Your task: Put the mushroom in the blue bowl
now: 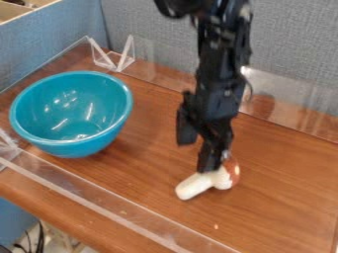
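Note:
The mushroom (197, 185) lies on its side on the wooden table, cream stem pointing left, its reddish-brown cap partly hidden behind a finger. My gripper (200, 154) points straight down right over it, open, with one black finger (212, 158) reaching down at the cap and the other a little to the upper left. Nothing is held between them. The blue bowl (40, 133) stands empty at the left of the table, well apart from the gripper.
Low clear acrylic walls (93, 206) run along the table's front and back edges. A small clear acrylic stand (113, 54) sits at the back left. A grey-blue partition rises behind the table.

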Robot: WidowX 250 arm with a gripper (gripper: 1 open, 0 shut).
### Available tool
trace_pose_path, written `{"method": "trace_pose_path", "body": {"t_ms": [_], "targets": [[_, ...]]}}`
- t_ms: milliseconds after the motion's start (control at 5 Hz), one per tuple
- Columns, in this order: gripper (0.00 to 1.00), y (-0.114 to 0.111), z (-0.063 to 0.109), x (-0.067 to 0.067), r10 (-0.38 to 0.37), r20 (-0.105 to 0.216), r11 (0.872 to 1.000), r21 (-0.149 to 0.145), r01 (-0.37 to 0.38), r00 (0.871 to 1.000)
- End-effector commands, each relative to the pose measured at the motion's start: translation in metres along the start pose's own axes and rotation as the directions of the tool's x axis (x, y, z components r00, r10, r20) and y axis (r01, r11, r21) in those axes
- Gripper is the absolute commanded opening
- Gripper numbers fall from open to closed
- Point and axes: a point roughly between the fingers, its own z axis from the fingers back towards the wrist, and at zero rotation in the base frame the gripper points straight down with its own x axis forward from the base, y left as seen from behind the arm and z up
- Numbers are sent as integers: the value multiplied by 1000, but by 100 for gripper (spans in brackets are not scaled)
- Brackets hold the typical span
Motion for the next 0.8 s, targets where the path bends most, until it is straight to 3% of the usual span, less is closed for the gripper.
{"method": "trace_pose_path", "body": {"t_ms": [0,600], "targets": [[100,-1,-8,9,-40,30,999,7,40,999],[100,1,-20,13,-36,24,999,-13,37,999]]}}
